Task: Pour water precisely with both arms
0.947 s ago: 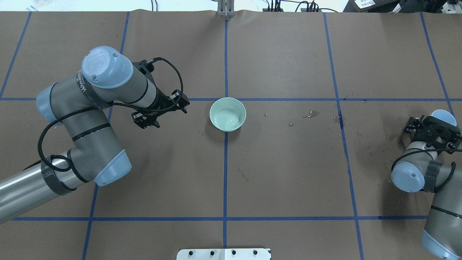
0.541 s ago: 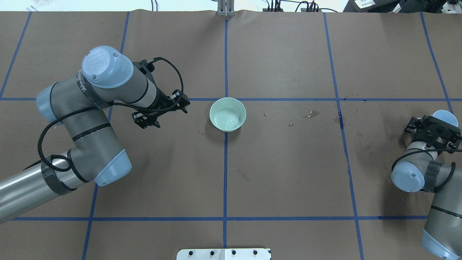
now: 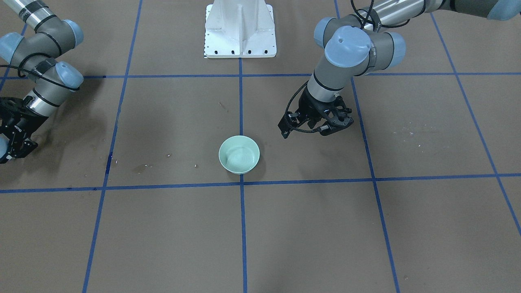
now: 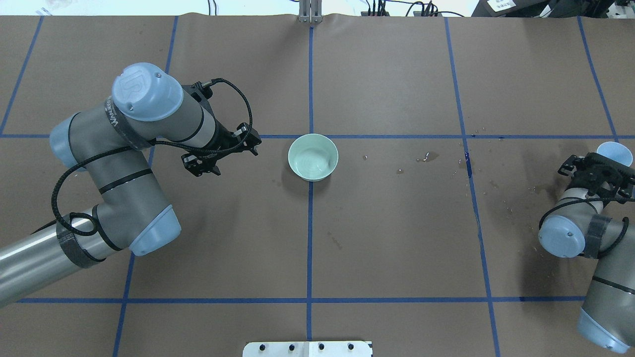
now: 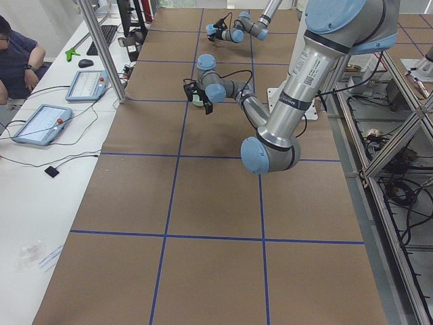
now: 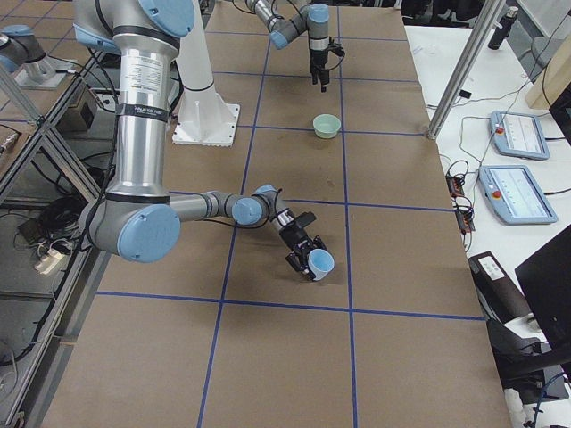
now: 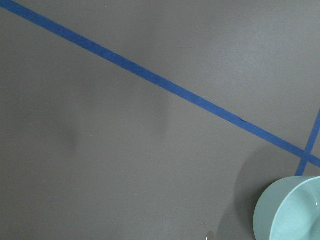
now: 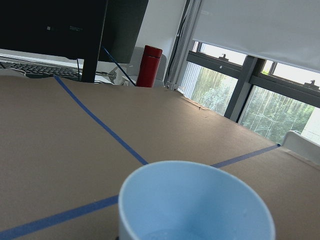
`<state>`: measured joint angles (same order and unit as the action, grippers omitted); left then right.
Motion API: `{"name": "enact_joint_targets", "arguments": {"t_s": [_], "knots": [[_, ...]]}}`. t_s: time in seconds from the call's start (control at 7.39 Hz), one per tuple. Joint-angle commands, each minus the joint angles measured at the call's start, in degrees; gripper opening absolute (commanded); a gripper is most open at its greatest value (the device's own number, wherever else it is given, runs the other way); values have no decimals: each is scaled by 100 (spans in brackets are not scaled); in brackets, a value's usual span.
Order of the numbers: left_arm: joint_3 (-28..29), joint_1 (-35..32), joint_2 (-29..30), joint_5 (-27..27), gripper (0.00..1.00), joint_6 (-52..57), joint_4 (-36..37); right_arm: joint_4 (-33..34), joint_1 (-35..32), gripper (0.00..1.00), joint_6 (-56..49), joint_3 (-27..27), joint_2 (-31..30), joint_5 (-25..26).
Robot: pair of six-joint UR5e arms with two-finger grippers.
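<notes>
A pale green bowl point(image 4: 313, 157) stands at the table's middle, with water point(image 4: 310, 162) rippling inside; it also shows in the front view point(image 3: 239, 154). My left gripper point(image 4: 214, 157) hangs open and empty a little to the bowl's left, pointing down. In the left wrist view the bowl's rim point(image 7: 287, 210) sits at the lower right corner. My right gripper point(image 4: 606, 166) is far to the right, low over the table, shut on a light-blue cup point(image 4: 615, 152). The cup is tilted, and its open mouth point(image 8: 195, 200) shows at the bottom middle of the right wrist view.
Spilled drops and wet patches point(image 4: 427, 157) dot the brown paper between the bowl and the right arm. Blue tape lines point(image 4: 310, 238) grid the table. The white pedestal base point(image 3: 240, 28) stands at the robot's edge. An operator point(image 5: 17, 57) sits beside the table.
The right arm has shifted slightly, carrying the cup a little farther away. The left arm and the bowl have not moved.
</notes>
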<state>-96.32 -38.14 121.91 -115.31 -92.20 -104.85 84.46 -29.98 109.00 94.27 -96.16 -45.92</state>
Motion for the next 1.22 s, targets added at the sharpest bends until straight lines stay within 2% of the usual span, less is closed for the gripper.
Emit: {"name": "enact_joint_targets", "arguments": {"t_s": [0.0,0.41,0.68,0.81,0.95,1.08], "knots": [[0,0,0,0,100,0,0,0,-375,0,-612,380,-25,74],[-105,-35,0,0,100,9,0,-122,-1008,0,-2648,1276,62,40],[-472,-315,-262,-61,100,374,96,-736,-1203,0,-3575,1296,439,-477],[-893,-395,-499,-140,100,1109,671,-747,-1204,0,-3848,1374,632,-549],[-1140,-535,-518,-140,100,1769,1286,-747,-1195,0,-4295,1740,660,-836],[-1186,-667,-536,-149,100,2062,1527,-747,-1186,0,-4682,2005,791,-1109]]}}
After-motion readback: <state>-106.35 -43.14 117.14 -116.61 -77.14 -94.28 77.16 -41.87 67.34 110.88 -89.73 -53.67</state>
